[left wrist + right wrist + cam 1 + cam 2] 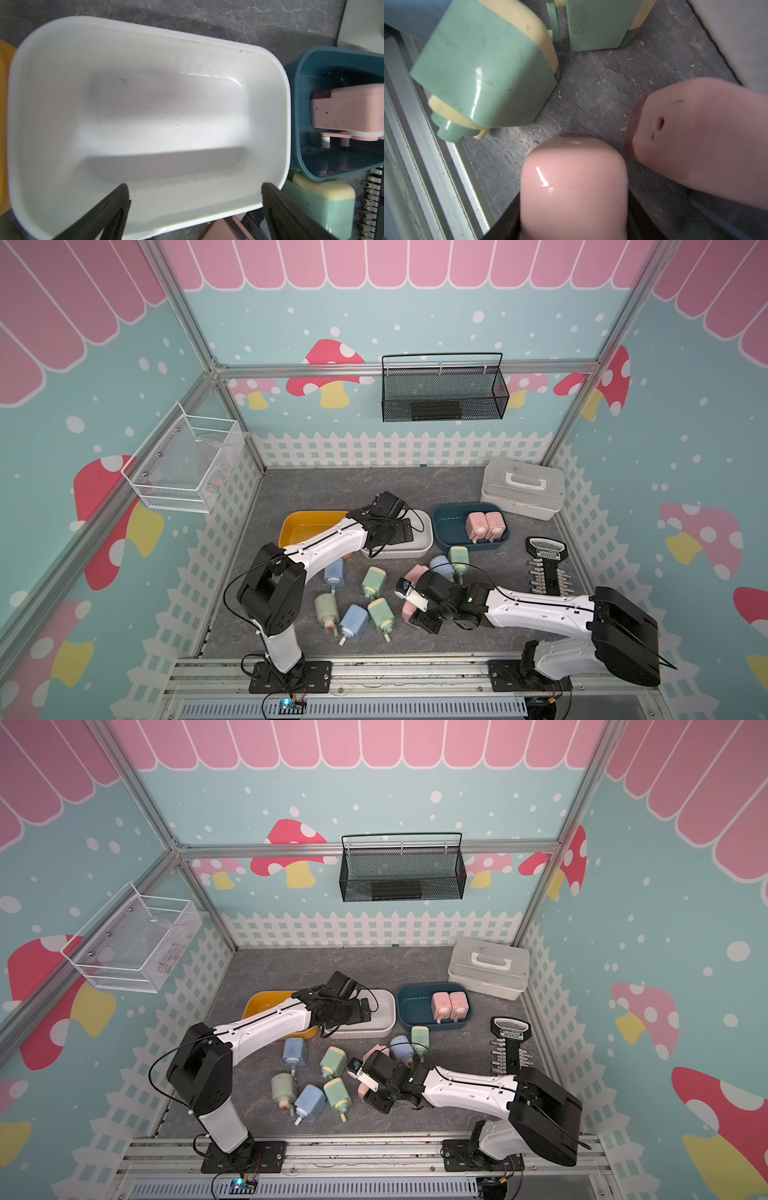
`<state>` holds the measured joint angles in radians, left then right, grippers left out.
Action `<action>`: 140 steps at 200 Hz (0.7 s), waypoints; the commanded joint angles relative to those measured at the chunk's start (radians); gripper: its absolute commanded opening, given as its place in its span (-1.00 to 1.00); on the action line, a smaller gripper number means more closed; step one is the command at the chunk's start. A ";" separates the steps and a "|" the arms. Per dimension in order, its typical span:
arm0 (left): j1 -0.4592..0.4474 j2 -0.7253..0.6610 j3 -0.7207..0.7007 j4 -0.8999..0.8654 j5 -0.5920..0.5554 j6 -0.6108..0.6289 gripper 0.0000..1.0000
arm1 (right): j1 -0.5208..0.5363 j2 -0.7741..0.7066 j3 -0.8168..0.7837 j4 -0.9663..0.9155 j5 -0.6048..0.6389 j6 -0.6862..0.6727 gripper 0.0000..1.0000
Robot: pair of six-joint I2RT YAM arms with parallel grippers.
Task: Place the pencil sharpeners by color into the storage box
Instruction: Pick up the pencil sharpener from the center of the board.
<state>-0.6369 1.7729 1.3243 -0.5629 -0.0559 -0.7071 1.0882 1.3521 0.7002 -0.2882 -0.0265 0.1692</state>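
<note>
Listing from the biggest down: grey table (332, 489), cluttered through the middle. Three tubs stand in a row toward its far side: yellow tub (299, 522), white tub (145, 31) and blue tub (440, 526). The blue one holds two pink sharpeners (484, 524) side by side at its right end, with bare floor at its left end. My left gripper (193, 187) hangs wide open over the white tub, holding nothing. My right gripper (572, 214) is down at the pink sharpener (573, 182) I want, which lies on the table in the near middle. Its long axis runs along my fingers, rounded end away from my wrist. The jaws stand either side of its short width; they already pinch it. The blue tub lies beyond and to the right, nearer my right arm. On the way are a second pink sharpener (695, 141) just beside, then a blue sharpener (441, 566) and a green sharpener (458, 558) near the tub's front wall. I judge a lift clear of them comes first.
</note>
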 commanded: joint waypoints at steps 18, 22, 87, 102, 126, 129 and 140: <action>0.006 0.011 0.006 0.009 0.011 0.004 0.98 | 0.007 -0.074 -0.008 -0.015 -0.023 -0.026 -1.00; 0.006 0.010 0.006 0.009 0.013 0.004 0.98 | 0.007 -0.079 -0.007 -0.019 -0.022 -0.029 -1.00; 0.005 0.005 0.018 0.018 0.039 0.014 0.98 | -0.002 -0.187 -0.036 -0.065 -0.023 -0.052 -1.00; 0.006 0.005 0.019 0.019 0.045 0.014 0.98 | -0.004 -0.224 -0.045 -0.067 -0.010 -0.057 -1.00; 0.006 0.005 0.018 0.024 0.054 0.011 0.98 | -0.014 -0.288 -0.051 -0.091 0.017 -0.064 -1.00; 0.006 0.005 0.018 0.026 0.055 0.011 0.98 | -0.017 -0.297 -0.052 -0.093 0.015 -0.066 -1.00; 0.006 0.006 0.018 0.027 0.058 0.011 0.98 | -0.026 -0.332 -0.060 -0.090 -0.005 -0.074 -1.00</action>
<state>-0.6361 1.7729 1.3247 -0.5545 -0.0166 -0.7036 1.0798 1.0904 0.6575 -0.3744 -0.0322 0.1207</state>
